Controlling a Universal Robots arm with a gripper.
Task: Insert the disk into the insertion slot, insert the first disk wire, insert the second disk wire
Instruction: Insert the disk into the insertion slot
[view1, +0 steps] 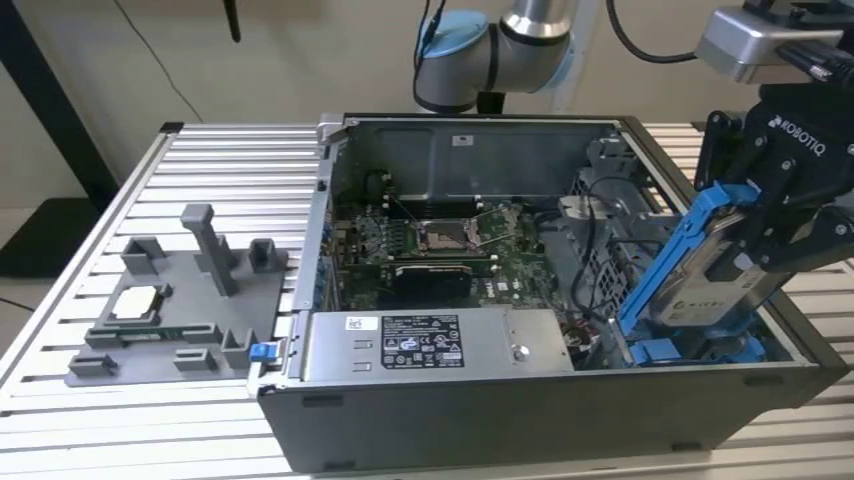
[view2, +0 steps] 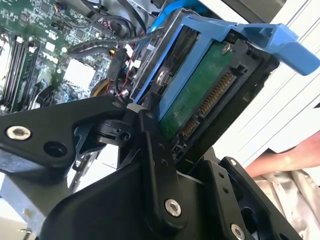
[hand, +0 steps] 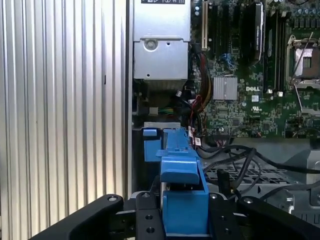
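Leaning, the disk (view1: 701, 275) sits clamped in gripper (view1: 758, 240).

My pincer (hand: 182, 220) is matt black with shiny metal screws. The disk (view1: 721, 285) it clasps is dull silver-grey metal, its underside a green circuit board (view2: 200, 95), in a glossy blue plastic carrier (view1: 667, 265). Beside the matt dark-grey metal case (view1: 534, 410), the surface (view1: 200, 160) is ribbed, satin aluminium.

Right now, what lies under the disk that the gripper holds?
Under the tilted disk, clamped in the gripper, the insertion slot shows its blue rails at a corner of the computer case. The disk's lower end covers the slot's floor, so that cannot be seen.
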